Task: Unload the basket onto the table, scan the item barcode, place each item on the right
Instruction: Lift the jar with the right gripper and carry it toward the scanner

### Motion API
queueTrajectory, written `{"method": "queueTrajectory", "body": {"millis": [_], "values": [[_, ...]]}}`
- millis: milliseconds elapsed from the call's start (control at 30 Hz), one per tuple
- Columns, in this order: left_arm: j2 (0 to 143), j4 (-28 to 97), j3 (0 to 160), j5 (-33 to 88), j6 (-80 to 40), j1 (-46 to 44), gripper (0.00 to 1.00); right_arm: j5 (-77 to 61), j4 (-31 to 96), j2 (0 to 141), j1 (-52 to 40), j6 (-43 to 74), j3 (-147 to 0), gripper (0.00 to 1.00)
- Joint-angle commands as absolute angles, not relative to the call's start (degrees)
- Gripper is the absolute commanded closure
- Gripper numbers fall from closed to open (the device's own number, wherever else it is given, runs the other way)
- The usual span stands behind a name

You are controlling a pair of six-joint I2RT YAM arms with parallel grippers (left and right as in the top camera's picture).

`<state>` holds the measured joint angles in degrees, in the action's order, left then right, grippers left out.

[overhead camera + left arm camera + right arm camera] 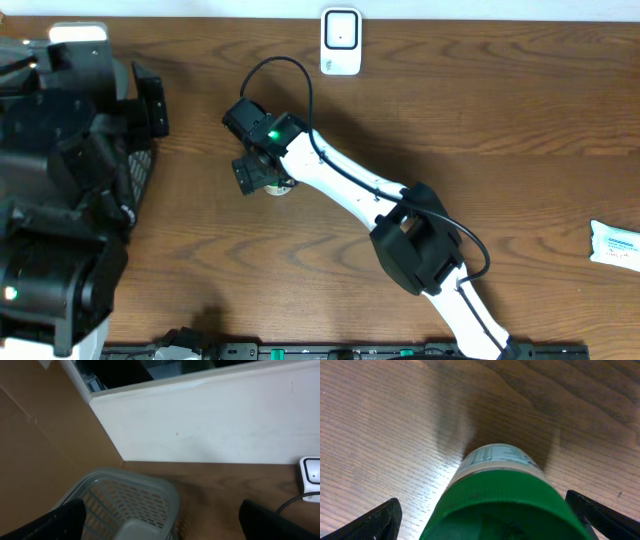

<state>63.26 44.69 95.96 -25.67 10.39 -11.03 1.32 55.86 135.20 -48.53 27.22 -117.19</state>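
Two views, right wrist and overhead, show the bottle (pixel 501 461) with green cap (pixel 505 505).

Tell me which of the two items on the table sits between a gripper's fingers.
The green-capped bottle, standing between the open fingers of the right gripper. The white packet lies alone near the table's right edge.

A grey slatted basket (pixel 131 496) is seen at 7 o'clock, set on the brown wooden table (pixel 225 485). The 2 dark fingers (pixel 55 522) of the left gripper (pixel 164 527) are spread wide, at 8 and 4 o'clock, with nothing held between them. A white device (pixel 311 474) is cut off at 3 o'clock, with a black cable (pixel 292 500) curving just below it. A white wall (pixel 210 420) is shown toward 12 o'clock.
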Motion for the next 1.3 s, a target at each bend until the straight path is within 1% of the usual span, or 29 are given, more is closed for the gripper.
{"method": "queueTrajectory", "body": {"millis": [0, 300, 533, 633, 700, 800, 867, 1067, 1200, 1267], "values": [[64.45, 44.64, 95.83, -26.24, 10.7, -10.79, 0.02, 2.09, 56.21, 135.26, -48.71, 28.27, -117.25, 0.01], [65.98, 44.82, 95.83, -26.24, 10.7, -10.79, 0.02, 2.11, 56.07, 136.11, -48.4, 28.21, -117.25, 0.01], [65.95, 44.82, 95.83, -26.24, 10.7, -10.79, 0.02, 2.09, 53.58, 137.78, -48.18, 28.21, -117.25, 0.01], [65.98, 44.8, 95.83, -26.24, 10.7, -10.79, 0.02, 2.07, 53.65, 138.74, -47.68, 28.21, -117.25, 0.03], [65.98, 44.8, 95.83, -26.24, 10.7, -10.79, 0.02, 2.04, 54.19, 139.11, -47.66, 28.21, -117.25, 0.07], [65.98, 44.82, 95.83, -26.24, 10.7, -10.79, 0.02, 2.04, 54.63, 139.11, -47.68, 28.23, -117.25, 0.15], [65.98, 44.8, 95.83, -26.24, 10.7, -10.79, 0.02, 2.02, 54.92, 139.11, -47.66, 28.23, -117.25, 0.18], [66.17, 44.82, 95.83, -26.24, 10.7, -10.79, 0.02, 1.85, 58.02, 139.11, -47.11, 28.25, -117.27, 0.41], [66.39, 44.82, 95.83, -26.22, 10.68, -10.79, 0.02, 1.87, 60.82, 139.09, -46.33, 28.23, -117.75, 0.44], [66.59, 44.8, 95.83, -26.24, 10.7, -10.79, 0.02, 1.85, 63.16, 139.09, -45.93, 28.25, -118.91, 0.47]]}}
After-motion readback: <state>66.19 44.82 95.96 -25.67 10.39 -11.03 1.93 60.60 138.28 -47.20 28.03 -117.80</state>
